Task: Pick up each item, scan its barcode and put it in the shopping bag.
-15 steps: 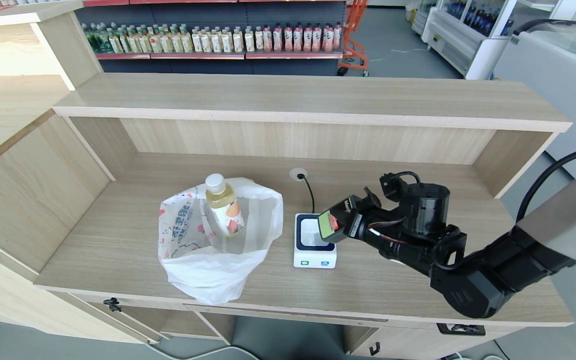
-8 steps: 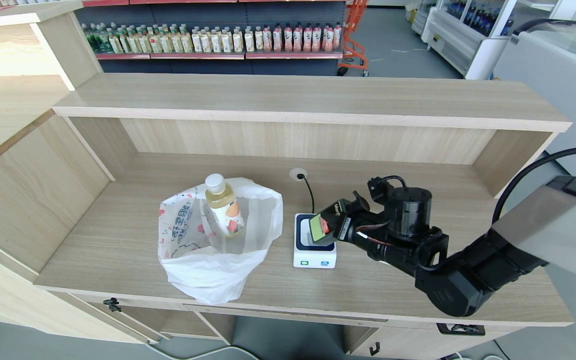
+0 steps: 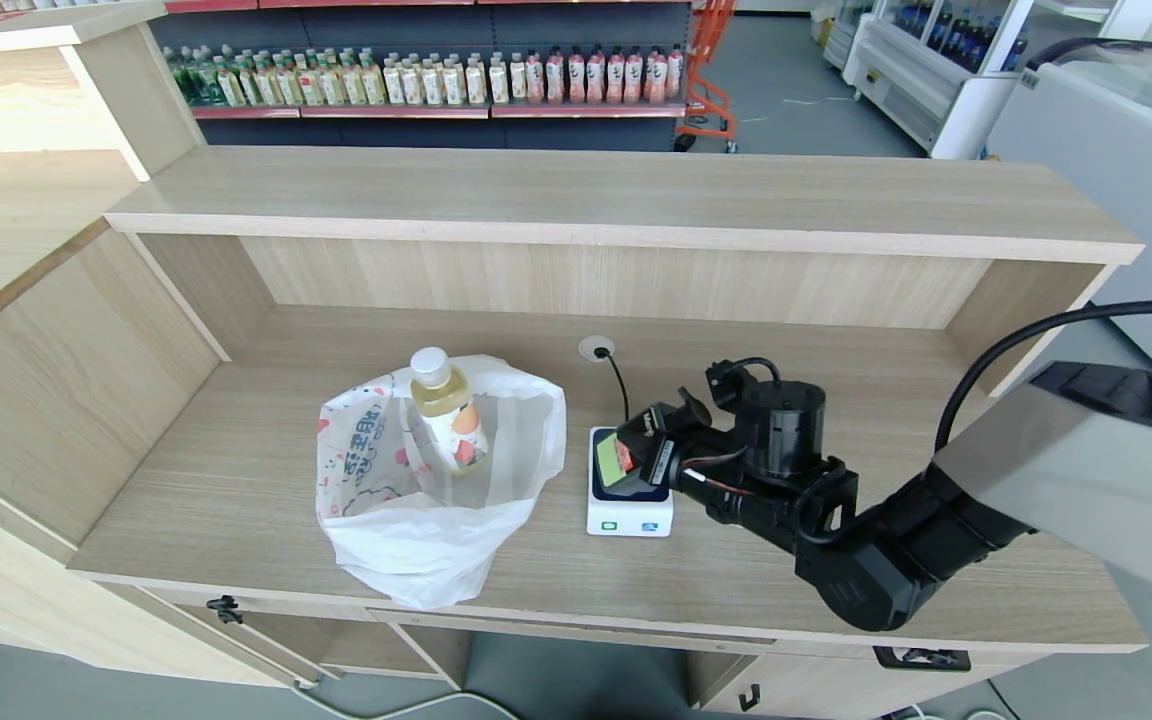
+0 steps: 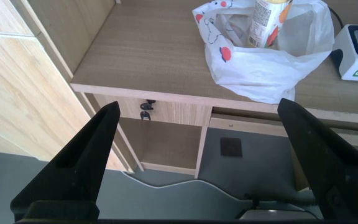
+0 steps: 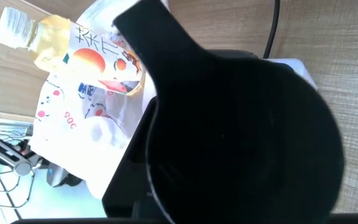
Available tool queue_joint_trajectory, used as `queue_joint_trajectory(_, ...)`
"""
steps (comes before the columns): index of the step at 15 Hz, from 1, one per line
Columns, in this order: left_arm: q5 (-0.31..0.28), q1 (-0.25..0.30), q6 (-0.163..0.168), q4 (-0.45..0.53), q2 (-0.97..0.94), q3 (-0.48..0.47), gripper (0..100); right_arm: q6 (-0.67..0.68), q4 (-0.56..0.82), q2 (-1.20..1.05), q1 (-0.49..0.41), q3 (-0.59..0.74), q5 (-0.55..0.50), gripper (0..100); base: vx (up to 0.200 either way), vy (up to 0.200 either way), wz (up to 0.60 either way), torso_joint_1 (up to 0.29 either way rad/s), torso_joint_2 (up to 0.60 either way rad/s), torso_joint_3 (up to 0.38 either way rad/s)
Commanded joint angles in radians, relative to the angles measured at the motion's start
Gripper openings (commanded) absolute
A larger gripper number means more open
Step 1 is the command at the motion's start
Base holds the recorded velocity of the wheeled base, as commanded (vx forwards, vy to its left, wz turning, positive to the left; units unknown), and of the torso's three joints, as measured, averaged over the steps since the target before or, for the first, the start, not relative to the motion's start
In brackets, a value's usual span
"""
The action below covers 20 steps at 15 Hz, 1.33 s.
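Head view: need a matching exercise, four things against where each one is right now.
Things:
1. bottle
2. scanner
3. green item
4. cable

Places:
A. held in the right gripper, over the scanner
B. inside the shopping bag
C. on the counter, beside the shopping bag
D. runs from the scanner back to a hole in the counter

Pairs: 1-B, 2-C, 3-A, 4-D
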Motion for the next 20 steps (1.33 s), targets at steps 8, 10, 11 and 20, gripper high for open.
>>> queue_joint_trajectory(8,0.000,0.000,-0.002,0.000,0.000,0.000,100,-0.002,0.000,0.060,0.008,-0.061,-0.005,0,0.000,0.000,0.00,0.000,0.00,0.000)
queue_joint_trajectory(10,0.000,0.000,0.000,0.000,0.000,0.000,100,-0.002,0.000,0.059,0.008,-0.063,-0.022,0,0.000,0.000,0.00,0.000,0.00,0.000)
queue_joint_trajectory(11,0.000,0.000,0.000,0.000,0.000,0.000,100,-0.003,0.000,0.054,0.008,-0.061,-0.025,0,0.000,0.000,0.00,0.000,0.00,0.000)
queue_joint_trajectory(20,0.000,0.000,0.000,-0.002,0.000,0.000,100,-0.687,-0.068,-0.233,0.004,0.147,-0.081,0,0.000,0.000,0.00,0.000,0.00,0.000)
